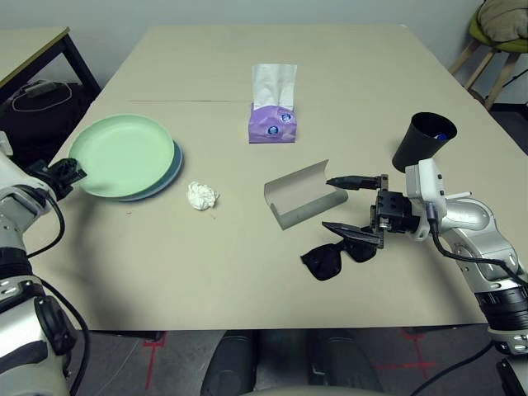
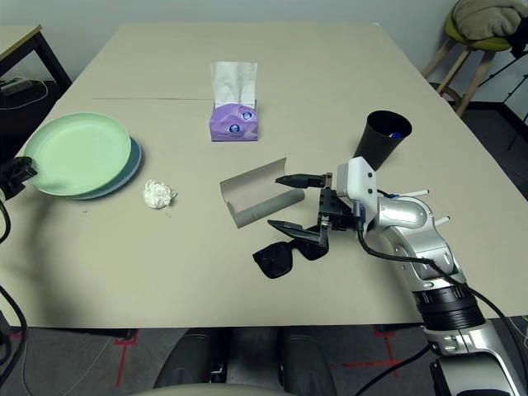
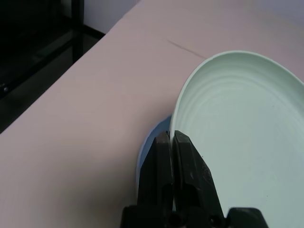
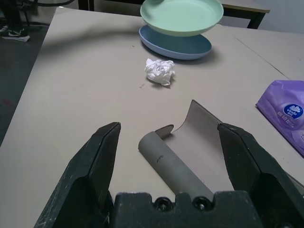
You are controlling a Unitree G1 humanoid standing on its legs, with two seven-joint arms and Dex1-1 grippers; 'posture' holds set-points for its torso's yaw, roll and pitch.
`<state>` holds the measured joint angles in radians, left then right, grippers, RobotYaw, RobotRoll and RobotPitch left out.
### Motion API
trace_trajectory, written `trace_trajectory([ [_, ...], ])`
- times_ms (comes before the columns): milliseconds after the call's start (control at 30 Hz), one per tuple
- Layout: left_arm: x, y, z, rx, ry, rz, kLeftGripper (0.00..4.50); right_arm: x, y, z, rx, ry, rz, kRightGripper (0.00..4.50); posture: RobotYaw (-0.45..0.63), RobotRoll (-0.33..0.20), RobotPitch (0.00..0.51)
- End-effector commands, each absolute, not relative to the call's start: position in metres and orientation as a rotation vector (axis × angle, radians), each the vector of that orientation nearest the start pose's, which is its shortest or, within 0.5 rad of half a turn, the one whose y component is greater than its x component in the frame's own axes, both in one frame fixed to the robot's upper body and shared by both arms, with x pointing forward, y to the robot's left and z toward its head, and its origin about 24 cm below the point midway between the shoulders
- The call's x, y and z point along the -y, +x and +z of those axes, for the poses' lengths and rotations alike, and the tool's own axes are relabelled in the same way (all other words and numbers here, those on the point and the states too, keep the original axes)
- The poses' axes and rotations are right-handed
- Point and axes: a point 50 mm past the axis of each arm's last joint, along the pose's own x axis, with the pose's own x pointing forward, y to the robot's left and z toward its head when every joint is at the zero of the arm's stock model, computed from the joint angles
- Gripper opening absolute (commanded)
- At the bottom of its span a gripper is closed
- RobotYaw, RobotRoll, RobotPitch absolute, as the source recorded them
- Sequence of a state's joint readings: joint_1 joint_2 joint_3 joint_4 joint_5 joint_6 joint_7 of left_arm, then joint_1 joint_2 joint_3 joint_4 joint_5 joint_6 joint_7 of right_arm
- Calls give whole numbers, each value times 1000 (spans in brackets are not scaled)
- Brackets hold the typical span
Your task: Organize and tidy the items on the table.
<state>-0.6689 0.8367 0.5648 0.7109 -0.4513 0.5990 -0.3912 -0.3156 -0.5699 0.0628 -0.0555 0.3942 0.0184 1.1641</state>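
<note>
The beige bench [image 1: 247, 272] carries every item but the pale green plate. The pale green plate [image 1: 122, 153] is held tilted over the pale blue plate [image 4: 175, 45], its rim pinched by the left pincer [image 3: 172, 142], jaws narrow; a thin-edge grip risks slipping. The grey glasses case [image 1: 301, 195] lies open beyond and below the wide, empty right pincer [image 1: 355, 206] fingers; the black sunglasses [image 1: 334, 257] are beside it. The tissue wad [image 1: 202, 195] lies apart.
</note>
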Motion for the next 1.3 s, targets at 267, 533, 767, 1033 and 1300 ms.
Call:
trace_trajectory([
  [267,-409,297,160,-205,-234,344,1070,166,264,142,175,-352,1298,4500,68,0,108],
  [533,-382,301,177,-22,-226,57,4160,167,263,141,174,-349,1296,4500,77,0,100],
  [767,-319,284,169,-95,-36,-440,4467,166,264,141,178,-344,1289,4500,80,0,95],
  [1033,-308,280,146,-176,18,-505,4467,177,271,139,137,-277,1131,4500,69,0,100],
  [1300,-309,280,145,-181,26,-502,4467,181,269,133,6,-216,1106,4500,66,0,104],
])
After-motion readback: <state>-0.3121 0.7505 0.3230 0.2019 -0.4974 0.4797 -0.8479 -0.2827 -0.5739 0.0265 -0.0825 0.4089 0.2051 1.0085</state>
